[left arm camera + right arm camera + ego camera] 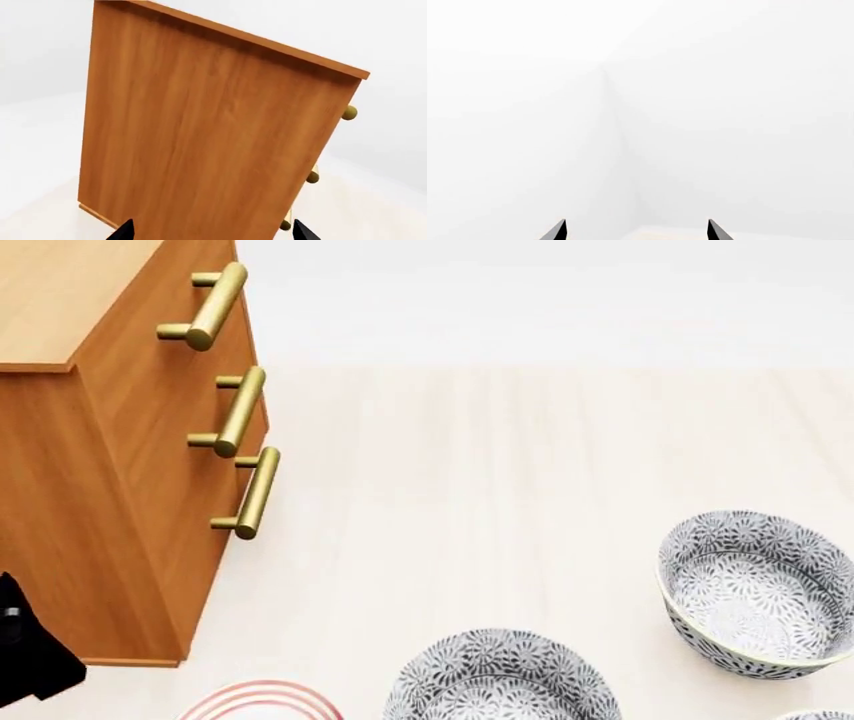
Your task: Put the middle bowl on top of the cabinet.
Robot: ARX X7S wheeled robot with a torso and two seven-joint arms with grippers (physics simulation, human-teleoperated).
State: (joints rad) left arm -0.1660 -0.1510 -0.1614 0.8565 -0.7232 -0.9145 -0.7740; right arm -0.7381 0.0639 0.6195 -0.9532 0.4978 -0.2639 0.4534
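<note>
The cabinet [120, 490] stands at the left of the head view, orange-brown with three brass bar handles [240, 410] and a lighter top [67, 290]. On the floor lie patterned grey-and-white bowls: one at the bottom centre [501, 680], one at the right [761, 590], and a sliver of a third at the bottom right corner [817, 715]. I cannot tell which is the middle bowl. My left gripper [213, 234] is open and empty, facing the cabinet's side panel [200, 140]. My right gripper [637, 232] is open and empty, facing a white wall.
A round thing with red and white rings [260, 702] peeks in at the bottom edge, left of the centre bowl. A dark part of my left arm [27, 650] sits beside the cabinet's lower corner. Pale wood floor [507, 490] spreads between cabinet and bowls.
</note>
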